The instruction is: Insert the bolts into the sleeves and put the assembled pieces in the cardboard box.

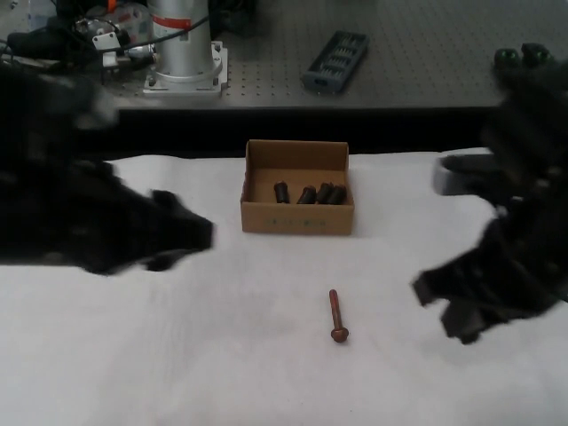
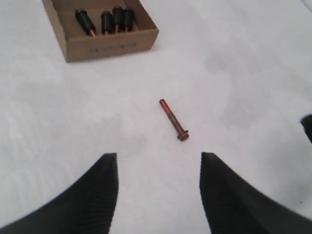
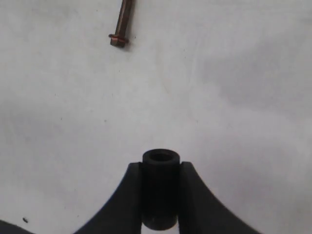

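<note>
Counted four assembled pieces (image 1: 309, 193) inside one cardboard box (image 1: 297, 217), one bolt (image 1: 336, 315) in front of it, one sleeve (image 3: 161, 190) away from it.

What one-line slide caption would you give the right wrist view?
Right pincer clamps a black sleeve over the white cloth, a copper-coloured bolt lying loose beyond.

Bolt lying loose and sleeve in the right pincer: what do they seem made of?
The bolt is probably metal, with a copper-coloured finish and a slight sheen along its shank. The sleeve is matte black with no glint; perhaps rubber or plastic, hard to tell.
</note>
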Controlling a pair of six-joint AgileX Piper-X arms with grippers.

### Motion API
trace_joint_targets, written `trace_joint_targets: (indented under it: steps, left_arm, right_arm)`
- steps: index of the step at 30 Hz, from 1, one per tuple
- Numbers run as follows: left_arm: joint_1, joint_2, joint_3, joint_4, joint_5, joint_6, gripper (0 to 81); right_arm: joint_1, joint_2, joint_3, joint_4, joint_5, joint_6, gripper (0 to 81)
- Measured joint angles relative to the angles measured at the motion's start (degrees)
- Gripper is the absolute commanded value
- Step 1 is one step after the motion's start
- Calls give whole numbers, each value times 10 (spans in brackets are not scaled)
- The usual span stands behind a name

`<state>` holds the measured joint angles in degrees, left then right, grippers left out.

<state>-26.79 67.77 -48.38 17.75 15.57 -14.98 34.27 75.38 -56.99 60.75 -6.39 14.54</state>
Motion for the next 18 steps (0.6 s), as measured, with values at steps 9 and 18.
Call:
trace_joint_targets:
  steps: [9, 18]
  left_arm:
    - [-113, 188, -38, -86, -68, -160, 303]
    - [-150, 317, -126, -87, -94, -236, 303]
  right_arm:
    - [0, -165, 58, 38, 6, 0, 28]
    - [0, -194, 60, 70, 19, 0, 28]
